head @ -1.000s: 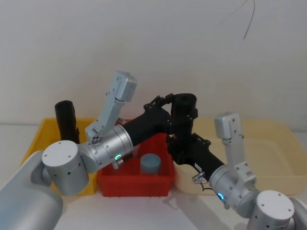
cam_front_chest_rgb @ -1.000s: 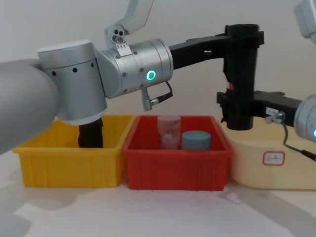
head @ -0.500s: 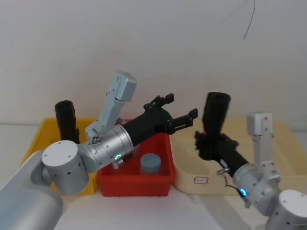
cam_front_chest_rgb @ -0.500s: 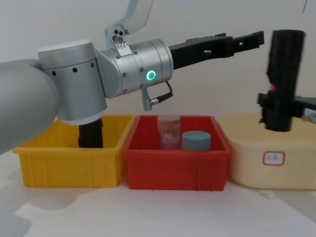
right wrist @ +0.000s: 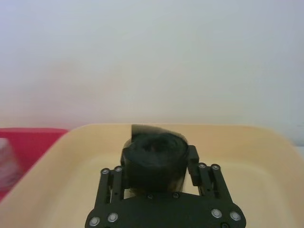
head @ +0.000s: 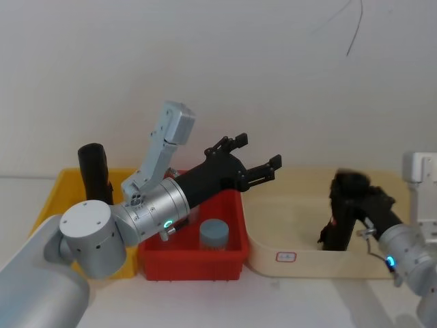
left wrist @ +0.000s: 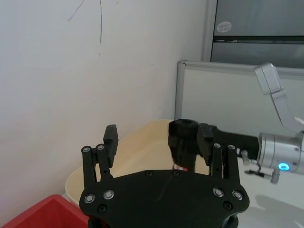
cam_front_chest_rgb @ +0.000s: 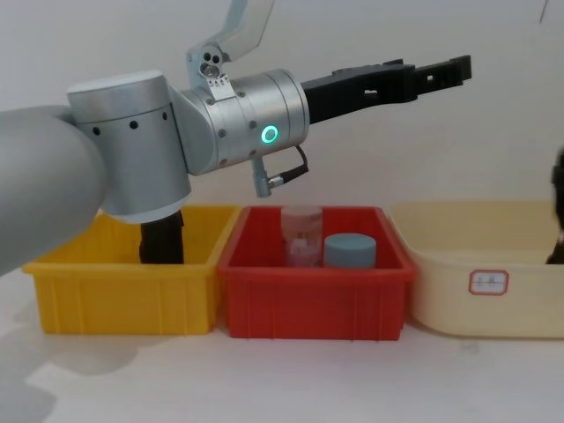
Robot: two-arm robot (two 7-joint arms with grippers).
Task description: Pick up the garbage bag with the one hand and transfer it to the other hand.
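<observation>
The garbage bag (head: 347, 188) is a black roll, upright and slightly tilted, down inside the cream tray (head: 293, 236) at the right. My right gripper (head: 338, 222) is opening around its upper part. In the right wrist view the garbage bag (right wrist: 154, 159) fills the gap between the right gripper's fingers (right wrist: 192, 161). My left gripper (head: 258, 152) hangs open and holding nothing above the border of the red bin and the cream tray, well left of the roll. The left wrist view looks past the open left gripper (left wrist: 159, 142) to the garbage bag (left wrist: 183, 145) farther off.
A yellow bin (head: 54, 198) at the left holds another black roll (head: 92, 171). The red bin (head: 191, 263) in the middle holds a grey-blue cylinder (head: 213, 234) and a clear bottle (cam_front_chest_rgb: 301, 233). A white wall stands close behind the bins.
My right gripper took the roll out of the left gripper, carried it right and is releasing it into the cream tray. The left gripper has stayed open where it was.
</observation>
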